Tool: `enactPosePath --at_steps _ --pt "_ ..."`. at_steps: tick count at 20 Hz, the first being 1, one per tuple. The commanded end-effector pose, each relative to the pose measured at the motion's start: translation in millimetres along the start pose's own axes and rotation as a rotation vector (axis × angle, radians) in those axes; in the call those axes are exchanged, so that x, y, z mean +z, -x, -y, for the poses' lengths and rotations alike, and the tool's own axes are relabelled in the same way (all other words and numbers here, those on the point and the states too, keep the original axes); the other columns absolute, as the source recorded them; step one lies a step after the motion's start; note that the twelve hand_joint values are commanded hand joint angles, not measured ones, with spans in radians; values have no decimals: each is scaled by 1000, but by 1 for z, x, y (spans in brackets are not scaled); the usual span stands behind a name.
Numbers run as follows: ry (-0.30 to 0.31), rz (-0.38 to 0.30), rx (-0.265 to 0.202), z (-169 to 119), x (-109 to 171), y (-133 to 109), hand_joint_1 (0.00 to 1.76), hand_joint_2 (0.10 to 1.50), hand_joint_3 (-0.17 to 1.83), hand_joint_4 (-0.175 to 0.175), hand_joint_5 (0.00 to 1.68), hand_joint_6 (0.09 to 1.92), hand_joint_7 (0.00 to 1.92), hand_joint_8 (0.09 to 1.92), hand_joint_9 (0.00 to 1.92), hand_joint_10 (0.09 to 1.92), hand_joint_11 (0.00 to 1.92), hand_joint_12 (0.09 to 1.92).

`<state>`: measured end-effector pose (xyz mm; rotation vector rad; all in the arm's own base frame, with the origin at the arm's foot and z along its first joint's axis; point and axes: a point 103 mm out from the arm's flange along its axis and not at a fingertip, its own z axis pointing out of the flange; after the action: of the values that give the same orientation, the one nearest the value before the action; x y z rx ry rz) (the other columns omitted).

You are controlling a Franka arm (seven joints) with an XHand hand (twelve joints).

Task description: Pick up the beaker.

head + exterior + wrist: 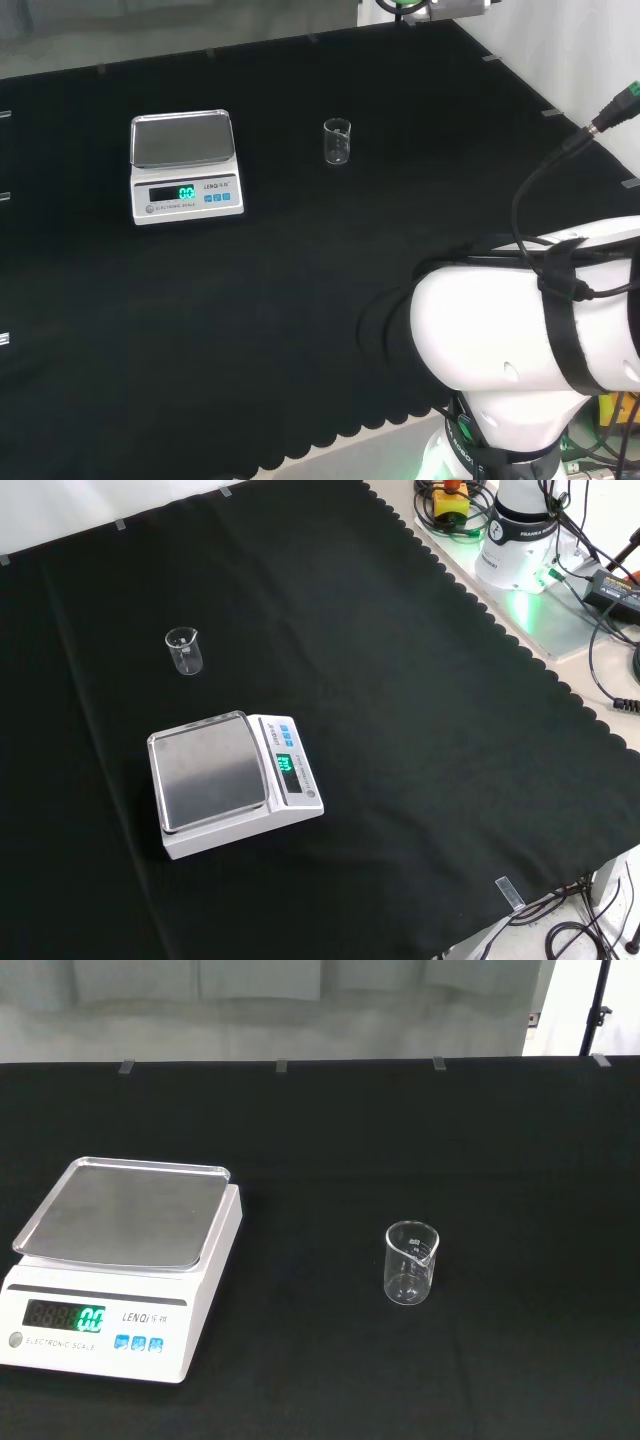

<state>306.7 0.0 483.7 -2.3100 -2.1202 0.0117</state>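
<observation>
Beaker [411,1263]: upright, apparently empty, apart from the scale [120,1260].
Fingers: cannot tell their state.
Approach: come from the side, curl round the wall, avoid tipping.

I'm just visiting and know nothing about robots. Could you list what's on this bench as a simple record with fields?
surface: black cloth over the bench
beaker: small clear glass beaker, upright, looks empty, standing alone on the cloth
scale: white digital scale with bare metal pan, display lit green
beaker and scale: apart, not touching
arm: white link at the head view's right
task progress: beaker not yet picked up
</observation>
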Motion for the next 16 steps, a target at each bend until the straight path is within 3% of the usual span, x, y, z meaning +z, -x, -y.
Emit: enactPosePath --at_steps 1,5,16 --pt "20 9 -3 4 2 11 70 929 530 -106 104 160 3 637 128 838 211 1386" --pt "5 15 -5 2 6 22 53 1017 355 -108 152 87 0 643 99 900 179 1450" --pt "-11 -7 -20 -40 24 16 60 1033 312 -108 165 87 0 681 113 907 188 1453"
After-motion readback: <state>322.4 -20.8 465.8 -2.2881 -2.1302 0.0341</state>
